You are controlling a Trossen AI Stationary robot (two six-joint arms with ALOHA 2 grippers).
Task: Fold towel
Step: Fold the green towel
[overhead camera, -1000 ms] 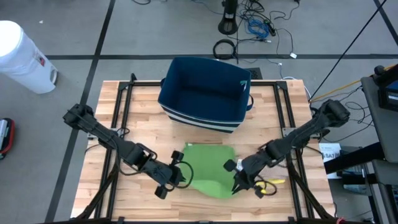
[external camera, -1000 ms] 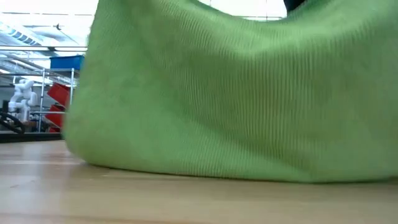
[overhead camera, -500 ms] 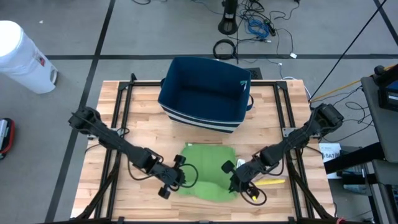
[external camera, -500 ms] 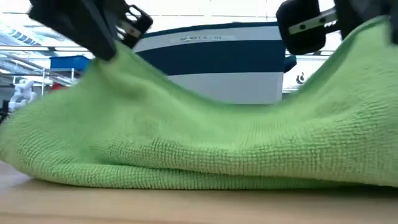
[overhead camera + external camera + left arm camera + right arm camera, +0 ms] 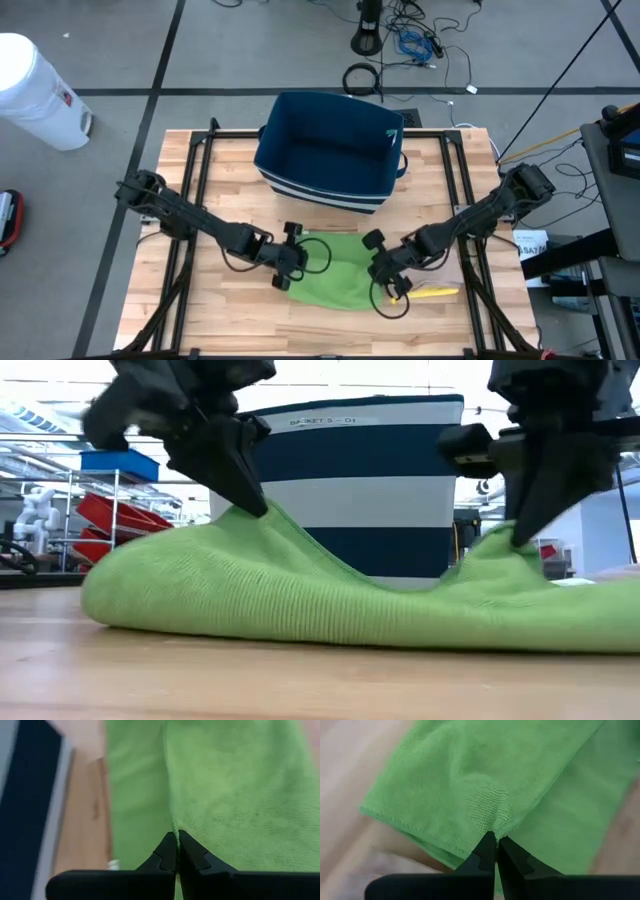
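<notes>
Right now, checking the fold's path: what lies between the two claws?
Only green towel, sagging between left claw and right claw, both pinching it; low view shows this, basket behind.

A big blue basket [image 5: 328,150] with white stripes sits at the back edge of the wooden table [image 5: 180,310], near the middle. It is open at the top. A yellow thing [image 5: 436,293] lies flat near the table's front right corner. On the floor past the back left corner stands a white bin [image 5: 35,92]. Black and blue cables [image 5: 410,45] lie tangled on the floor behind the table. Red trays [image 5: 112,520] sit on a shelf far back in the room.
</notes>
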